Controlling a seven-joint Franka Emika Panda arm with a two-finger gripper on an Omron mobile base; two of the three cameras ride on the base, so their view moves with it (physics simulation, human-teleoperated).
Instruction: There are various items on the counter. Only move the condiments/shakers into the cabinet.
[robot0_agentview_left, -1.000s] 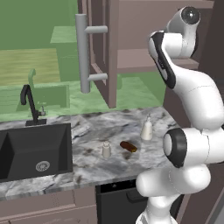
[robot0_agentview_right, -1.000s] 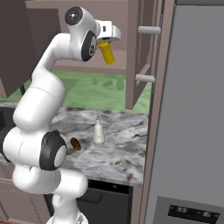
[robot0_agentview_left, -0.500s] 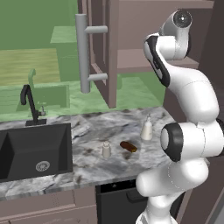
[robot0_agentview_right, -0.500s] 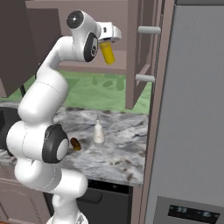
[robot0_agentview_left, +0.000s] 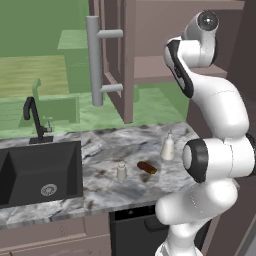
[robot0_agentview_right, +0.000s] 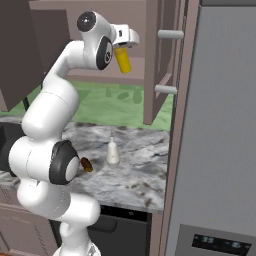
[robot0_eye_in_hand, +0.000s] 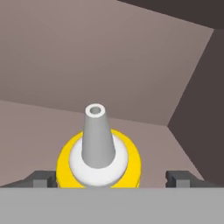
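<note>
I have the gripper (robot0_eye_in_hand: 111, 178) up inside the cabinet (robot0_agentview_right: 152, 60), its jaws standing wide apart on either side of the yellow squeeze bottle (robot0_agentview_right: 123, 59), no longer pinching it. In the hand view the nozzle points up the picture with its side showing, so the bottle's long axis is tilted to the hand's line, and I judge a straight pull-back along that line clears it. I can't tell whether the bottle's base sits flat on the shelf. Down on the counter (robot0_agentview_left: 100, 187) wait the white narrow-necked bottle (robot0_agentview_left: 168, 147) at right, the small shaker (robot0_agentview_left: 121, 171) nearer the sink (robot0_agentview_left: 35, 170), and the brown lump (robot0_agentview_left: 146, 167) between them.
</note>
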